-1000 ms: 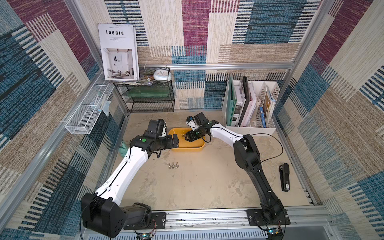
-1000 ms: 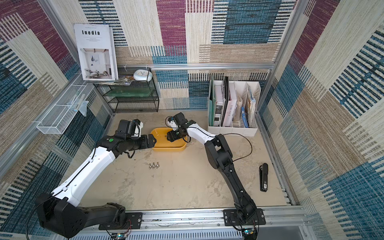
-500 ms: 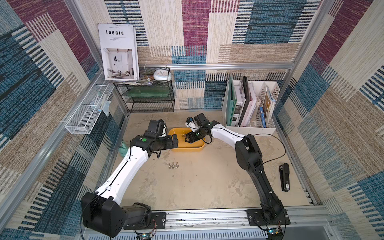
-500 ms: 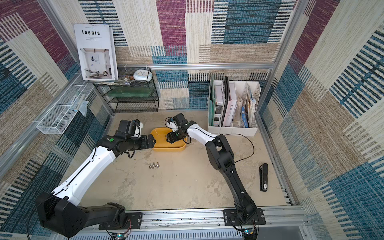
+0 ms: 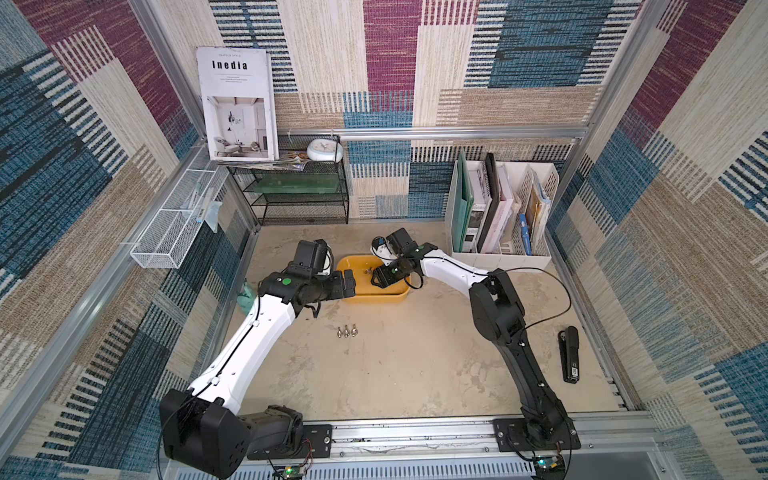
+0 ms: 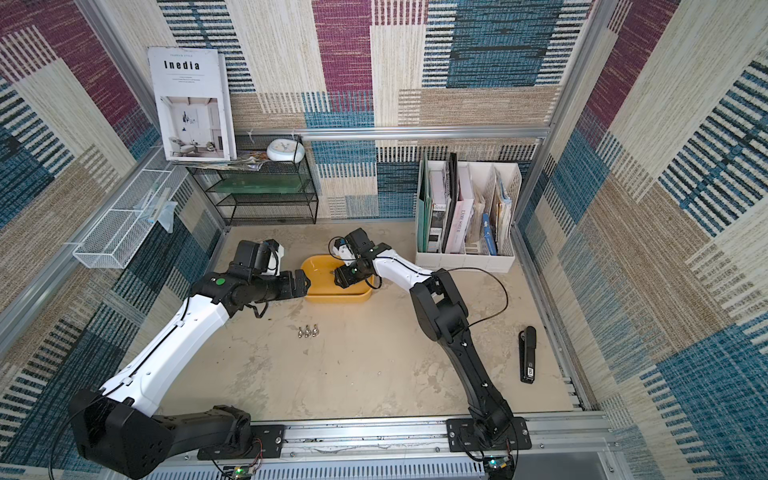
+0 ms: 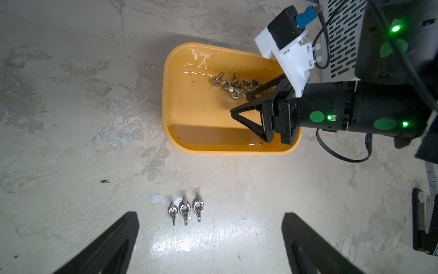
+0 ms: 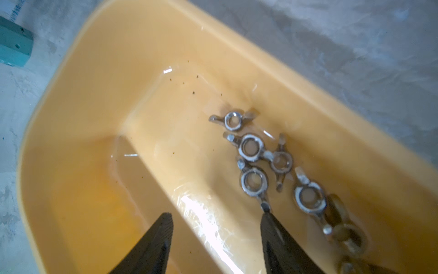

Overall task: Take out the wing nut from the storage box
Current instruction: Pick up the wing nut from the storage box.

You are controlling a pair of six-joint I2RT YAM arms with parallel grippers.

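Tabletop [image 5: 415, 365], right claw [image 8: 215, 214] inside storage box [image 7: 225, 150] rim

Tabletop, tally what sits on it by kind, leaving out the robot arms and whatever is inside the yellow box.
Wing nuts: 3
Yellow storage box: 1
White file organizer: 1
Black wire shelf: 1
Black flat tool: 1
Teal object, partly hidden: 1
Total: 8

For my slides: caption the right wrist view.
Jaws apart, the right gripper reaches into the yellow storage box beside wing nuts.
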